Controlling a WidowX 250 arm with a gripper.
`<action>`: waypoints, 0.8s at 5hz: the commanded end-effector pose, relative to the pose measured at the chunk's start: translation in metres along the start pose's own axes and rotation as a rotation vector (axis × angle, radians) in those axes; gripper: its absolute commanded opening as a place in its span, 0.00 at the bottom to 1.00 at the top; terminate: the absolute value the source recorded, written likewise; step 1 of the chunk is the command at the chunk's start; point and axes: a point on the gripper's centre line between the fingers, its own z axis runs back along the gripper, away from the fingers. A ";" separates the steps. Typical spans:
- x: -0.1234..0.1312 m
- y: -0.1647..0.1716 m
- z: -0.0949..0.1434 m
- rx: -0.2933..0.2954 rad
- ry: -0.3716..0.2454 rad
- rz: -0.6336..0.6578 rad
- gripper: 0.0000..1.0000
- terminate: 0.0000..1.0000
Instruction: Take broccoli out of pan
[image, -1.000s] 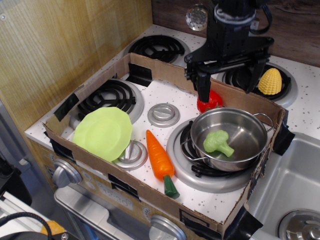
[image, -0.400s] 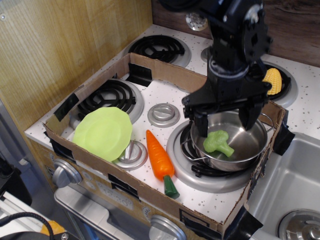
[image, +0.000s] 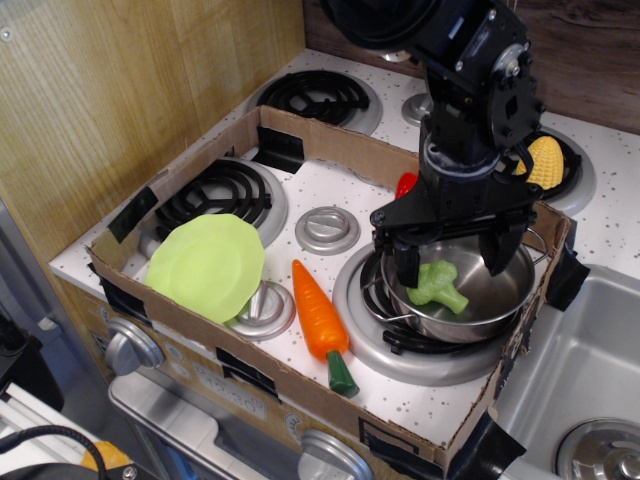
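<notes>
Lowered since the earlier frame: gripper (image: 452, 256), now dipped into the pan (image: 500, 300) with both black fingers inside the rim, where before it hung just above. Jaws spread wide apart, clamped on nothing, one finger (image: 407, 265) at the pan's left inner wall, the other near the right wall. Broccoli (image: 437, 285) unmoved, lying on the pan floor toward the left side, head up-left and stalk pointing down-right, between the two fingers and just beside the left one; contact with it cannot be told. Pan sitting on a black burner grate (image: 395, 335) at the right of the cardboard tray (image: 300, 135). Left of the pan, just beside the burner ring: carrot (image: 319, 318) lying lengthwise, dark green tip toward the tray's front wall. Farther left of the pan: lime plate (image: 207, 265), tilted, resting partly on a silver cap (image: 268, 312). Up-left of the pan: second silver cap (image: 328, 229) on the white speckled surface. Behind the pan, mostly hidden by the arm: red item (image: 406, 184), too covered to identify. Behind and right of the pan, outside the tray: yellow corn (image: 545, 160) on a back burner, partly hidden by the arm. Right of the pan, beyond the tray wall: sink (image: 590, 370).
</notes>
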 end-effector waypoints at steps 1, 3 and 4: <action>0.011 -0.005 -0.008 -0.030 -0.011 0.009 1.00 0.00; 0.013 -0.002 -0.009 -0.016 -0.017 -0.008 0.00 0.00; 0.017 -0.003 -0.003 -0.007 -0.011 -0.029 0.00 0.00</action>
